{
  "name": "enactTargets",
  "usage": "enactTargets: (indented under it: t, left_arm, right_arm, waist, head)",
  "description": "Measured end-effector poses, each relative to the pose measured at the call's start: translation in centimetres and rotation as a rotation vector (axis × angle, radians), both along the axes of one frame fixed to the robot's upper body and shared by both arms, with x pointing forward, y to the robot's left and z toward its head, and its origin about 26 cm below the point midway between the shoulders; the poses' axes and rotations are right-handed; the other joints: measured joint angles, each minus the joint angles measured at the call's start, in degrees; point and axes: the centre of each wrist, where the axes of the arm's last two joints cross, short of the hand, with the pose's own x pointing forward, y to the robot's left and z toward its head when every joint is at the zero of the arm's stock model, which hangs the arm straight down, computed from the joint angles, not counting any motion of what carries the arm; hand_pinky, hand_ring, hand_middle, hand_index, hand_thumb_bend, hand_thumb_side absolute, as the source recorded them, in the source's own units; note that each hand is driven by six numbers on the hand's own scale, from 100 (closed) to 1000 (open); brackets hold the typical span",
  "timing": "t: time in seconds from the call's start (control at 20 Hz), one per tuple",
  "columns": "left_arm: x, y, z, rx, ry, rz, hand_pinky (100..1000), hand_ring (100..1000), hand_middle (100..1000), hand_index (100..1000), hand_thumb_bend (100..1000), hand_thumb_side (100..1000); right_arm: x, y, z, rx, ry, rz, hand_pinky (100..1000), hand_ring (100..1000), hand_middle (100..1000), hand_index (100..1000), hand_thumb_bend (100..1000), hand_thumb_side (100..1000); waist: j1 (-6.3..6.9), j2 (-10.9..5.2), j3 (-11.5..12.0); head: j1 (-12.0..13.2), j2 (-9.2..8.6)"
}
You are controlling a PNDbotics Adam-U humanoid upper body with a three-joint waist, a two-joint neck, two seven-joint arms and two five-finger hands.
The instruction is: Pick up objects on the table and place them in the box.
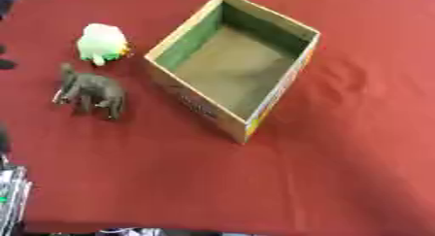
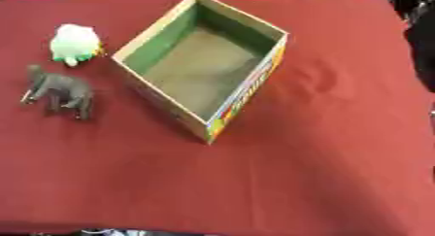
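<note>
Toy elephant (image 1: 92,90), grey-brown, stands upright on the red-covered counter (image 1: 340,177), well ahead of the left robot hand (image 1: 10,196) and a little to that hand's right. Its head points towards the counter's left edge. Just beyond the elephant, farther from the robot hand, sits a soft white toy (image 1: 102,43) with pale green parts and a spot of orange at its side. The two toys are near each other but do not touch.

To the right of both toys, farther ahead of the robot hand, stands an open cardboard box (image 1: 204,109), turned at an angle so that one corner points towards the robot. Its inner walls are green, its floor is plain brown, and its outer right wall carries colourful print. Nothing lies inside it. The white toy is just beside the box's left wall, with a narrow gap between them.

The left robot hand shows only as a silver and black sliver at the lower left edge of the left eye view. Whether it is open or closed cannot be told. It touches neither toy.
</note>
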Motion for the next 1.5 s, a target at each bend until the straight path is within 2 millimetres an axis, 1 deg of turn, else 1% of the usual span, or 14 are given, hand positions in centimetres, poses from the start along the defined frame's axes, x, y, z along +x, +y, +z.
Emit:
enactTargets:
  t: [0.2,0.45,0.8,0.95,1.1,1.3,1.5]
  left_arm:
    - [0.0,0.0,0.0,0.001,0.002,0.000,507,608,650,764,100,841]
    - [0.0,0.0,0.0,0.002,0.003,-0.001,507,609,651,764,100,843]
    - [0.0,0.0,0.0,0.008,0.000,0.004,505,609,652,764,100,838]
    - [0.2,-0.1,0.4,0.007,-0.015,0.001,505,610,652,766,100,829]
    - [0.5,-0.2,1.2,0.011,-0.040,-0.002,505,611,654,767,100,814]
    - [1.0,0.2,2.7,0.042,-0.079,0.007,505,614,654,767,100,786]
    - [1.5,1.0,5.3,0.083,-0.138,0.050,507,620,658,778,100,738]
  right_arm:
    - [0.0,0.0,0.0,0.000,0.000,0.000,884,764,652,873,100,1000]
    - [0.0,0.0,0.0,0.000,0.000,0.000,884,765,652,874,100,1000]
    - [0.0,-0.2,0.2,-0.015,-0.013,-0.009,884,766,652,873,100,1000]
    - [-0.1,-0.5,0.4,-0.021,-0.024,-0.023,884,766,652,873,100,1000]
    - [-0.1,-0.6,0.5,-0.026,-0.030,-0.031,884,767,652,873,100,1000]
    - [-0.1,-0.8,0.5,-0.028,-0.035,-0.039,883,767,652,873,100,1000]
    - [-0.1,-0.8,0.5,-0.028,-0.037,-0.041,883,768,652,873,100,1000]
  waist:
    - [0.00,0.00,0.0]
    - [0.08,0.13,-0.1]
    - [0.58,1.46,-0.3]
    - [0.65,1.93,-0.3]
    - [0.89,1.97,-0.4]
    - [0.88,1.97,-0.5]
    - [0.92,1.82,-0.3]
  head:
    - [-0.1,-0.12]
    - [-0.8,-1.12]
    - [-1.1,-3.10]
    - [-1.7,-3.75]
    - [-2.1,-4.07]
    - [-2.3,-4.12]
    - [-2.3,-4.12]
